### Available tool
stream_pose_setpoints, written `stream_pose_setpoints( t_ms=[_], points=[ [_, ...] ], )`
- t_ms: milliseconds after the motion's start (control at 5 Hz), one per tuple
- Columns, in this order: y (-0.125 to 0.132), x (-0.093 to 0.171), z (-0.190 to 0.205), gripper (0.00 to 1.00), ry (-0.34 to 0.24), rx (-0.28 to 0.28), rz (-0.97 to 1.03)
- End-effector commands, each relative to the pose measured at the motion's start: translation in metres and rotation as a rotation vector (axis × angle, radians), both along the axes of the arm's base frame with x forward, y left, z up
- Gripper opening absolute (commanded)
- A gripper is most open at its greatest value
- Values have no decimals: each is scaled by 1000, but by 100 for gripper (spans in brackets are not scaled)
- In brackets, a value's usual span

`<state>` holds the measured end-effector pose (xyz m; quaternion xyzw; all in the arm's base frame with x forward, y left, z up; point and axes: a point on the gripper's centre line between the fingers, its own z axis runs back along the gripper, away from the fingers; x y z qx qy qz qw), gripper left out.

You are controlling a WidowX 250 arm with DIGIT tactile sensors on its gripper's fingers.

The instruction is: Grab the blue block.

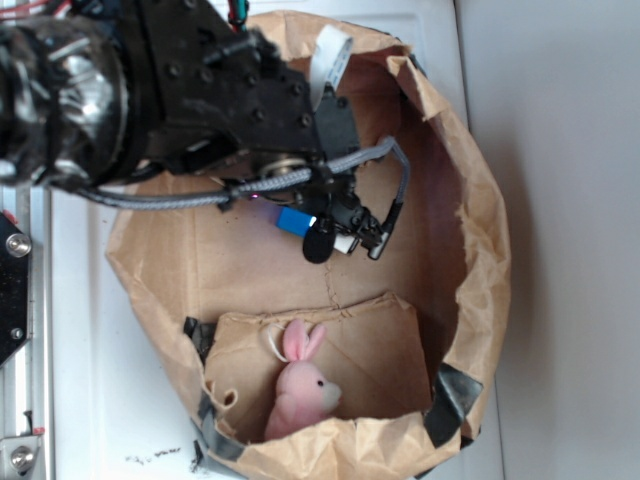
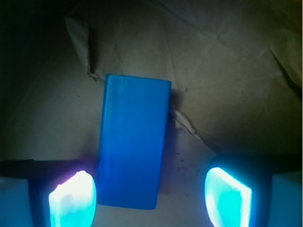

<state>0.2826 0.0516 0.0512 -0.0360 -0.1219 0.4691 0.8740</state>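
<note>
Blue block [image 2: 132, 144]: lies flat on brown paper bag [image 1: 470, 260] floor, centre of the wrist view, between the fingers. Claw [image 2: 150, 198]: spread, left pad [image 2: 73, 198] just beside block, right pad well apart. Pink plush bunny [image 1: 303, 388]: lower centre of the exterior view.

I'm over a white table [image 1: 90, 400], and a brown paper bag [image 1: 480, 250] sits right on it, mouth rolled wide. On the bag's creased floor I've got the blue block [image 2: 132, 146] flat under me, and a pink bunny [image 1: 300, 390] well apart, near the rim.
</note>
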Motion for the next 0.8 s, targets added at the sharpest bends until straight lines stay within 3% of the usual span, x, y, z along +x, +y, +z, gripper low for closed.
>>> stream_pose_setpoints(
  t_ms=[0, 200, 600],
  points=[
    [-1, 3, 11, 100, -68, -13, -5],
    [-2, 4, 10, 100, -100, -30, -1],
    [-2, 5, 10, 100, -94, -34, 13]
  ],
)
